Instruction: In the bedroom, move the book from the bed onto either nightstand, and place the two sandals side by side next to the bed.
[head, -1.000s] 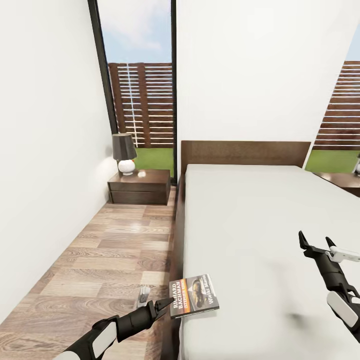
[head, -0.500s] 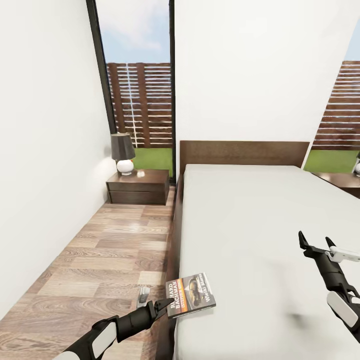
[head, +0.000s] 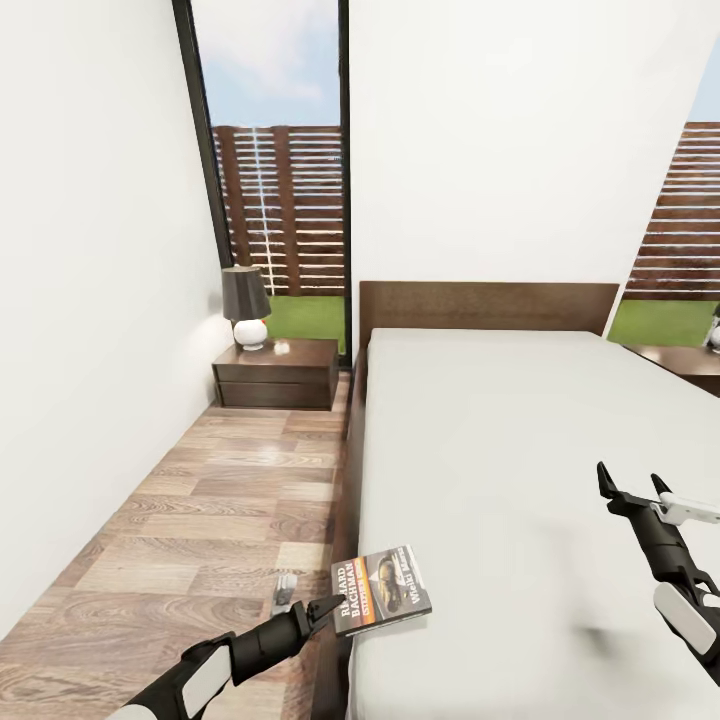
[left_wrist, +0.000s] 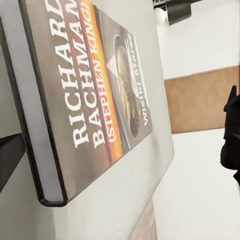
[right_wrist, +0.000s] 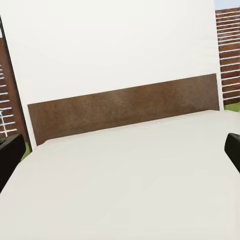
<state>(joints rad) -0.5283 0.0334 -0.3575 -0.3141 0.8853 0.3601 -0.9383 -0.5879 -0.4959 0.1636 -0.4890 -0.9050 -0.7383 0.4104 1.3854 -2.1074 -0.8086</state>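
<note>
We see the book at about 6 o'clock in the head view, lying cover up at the near left corner of the bed and jutting over its edge. Our left tool is open at the book's page edge. Our right tool hovers above the mattress at 4 o'clock, fingers spread apart and holding nothing. The nightstand stands at 9 o'clock beside the headboard, carrying a lamp.

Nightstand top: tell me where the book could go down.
On the nightstand, bare top lies between the lamp and the edge nearest the bed. The lamp's corner by the wall is crowded. The book is at the left gripper.
</note>
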